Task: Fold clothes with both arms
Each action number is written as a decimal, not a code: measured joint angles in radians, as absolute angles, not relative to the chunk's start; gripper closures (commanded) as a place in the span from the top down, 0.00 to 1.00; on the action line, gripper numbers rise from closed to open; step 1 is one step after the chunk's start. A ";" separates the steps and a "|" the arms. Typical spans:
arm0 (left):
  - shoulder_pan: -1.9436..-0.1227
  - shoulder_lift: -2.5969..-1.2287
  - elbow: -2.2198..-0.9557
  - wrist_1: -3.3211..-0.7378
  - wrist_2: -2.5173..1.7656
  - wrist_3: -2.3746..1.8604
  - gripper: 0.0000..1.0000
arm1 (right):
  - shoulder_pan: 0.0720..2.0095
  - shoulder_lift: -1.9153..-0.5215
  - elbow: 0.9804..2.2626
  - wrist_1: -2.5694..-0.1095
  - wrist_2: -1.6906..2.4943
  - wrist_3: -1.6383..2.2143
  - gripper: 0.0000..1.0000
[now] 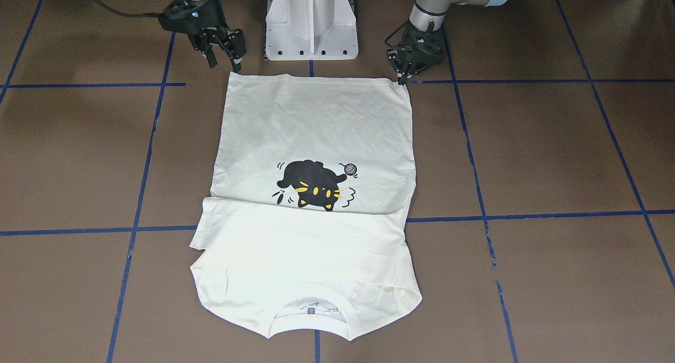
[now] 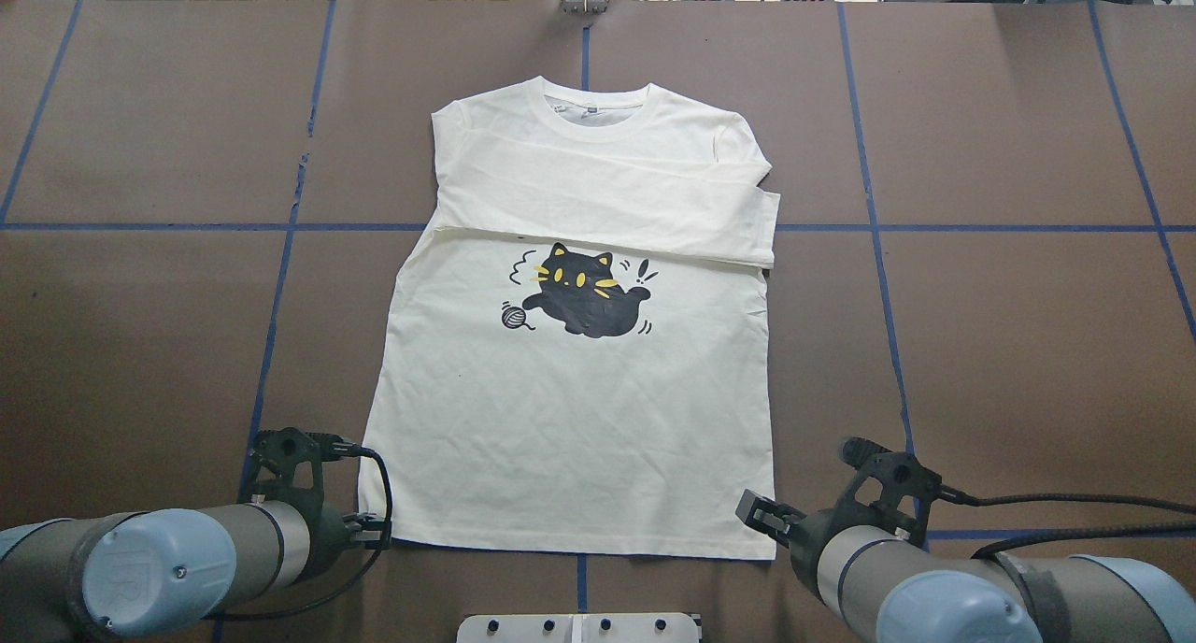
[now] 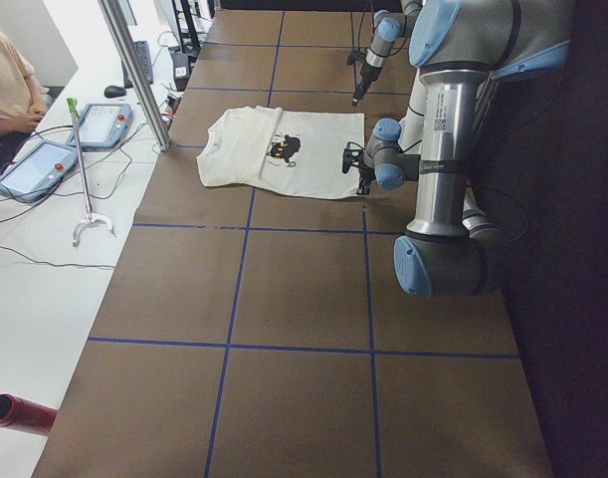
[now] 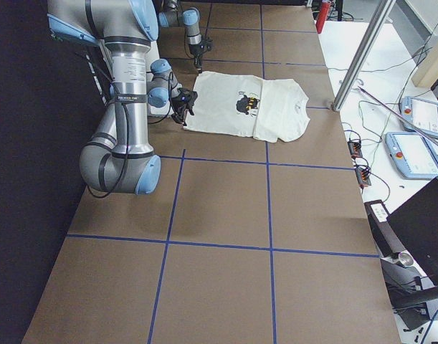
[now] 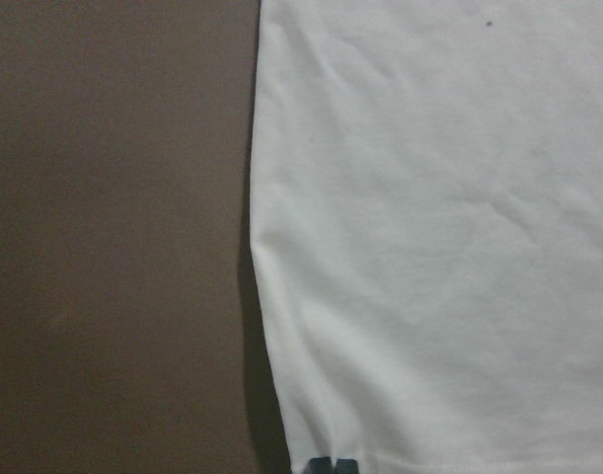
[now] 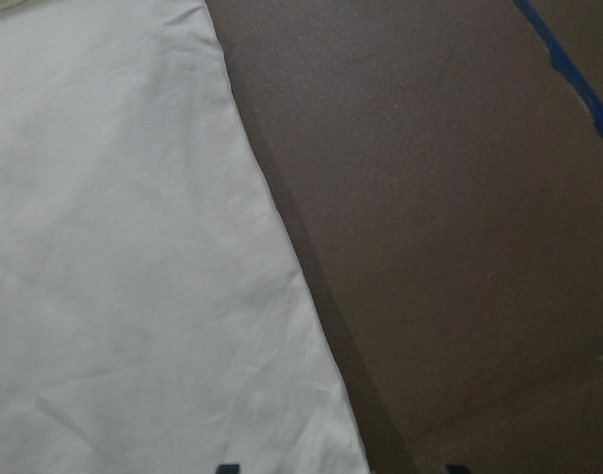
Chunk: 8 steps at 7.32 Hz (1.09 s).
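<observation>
The cream-white shirt (image 1: 316, 131) lies flat, print side up, with the black cat (image 2: 584, 292) showing. Its sleeves are folded across the chest and the collar is at the far side (image 2: 589, 110). My left gripper (image 1: 403, 79) is down at the hem corner on my left, its fingers closed together on the fabric edge (image 5: 333, 464). My right gripper (image 1: 225, 63) is open, its fingers wide apart, just above the other hem corner (image 6: 340, 469). The shirt also shows in both side views (image 3: 254, 149) (image 4: 233, 107).
The white pedestal base (image 1: 311, 25) stands between the arms, just behind the hem. Blue tape lines (image 2: 878, 227) cross the brown table. A person (image 3: 5, 90) and teach pendants (image 3: 104, 124) are beyond the far table edge.
</observation>
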<state>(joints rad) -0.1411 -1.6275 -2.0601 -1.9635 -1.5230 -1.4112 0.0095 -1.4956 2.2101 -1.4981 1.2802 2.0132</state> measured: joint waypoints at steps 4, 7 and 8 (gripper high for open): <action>-0.140 -1.627 -2.060 -1.966 -1.528 -1.411 0.00 | -0.040 -1.487 2.151 -1.500 1.231 2.044 0.61; -0.140 -1.625 -2.060 -1.968 -1.527 -1.411 0.00 | -0.058 -1.476 2.130 -1.498 1.218 2.060 0.46; -0.140 -1.625 -2.060 -1.968 -1.527 -1.411 0.00 | -0.059 -1.473 2.128 -1.497 1.217 2.062 0.44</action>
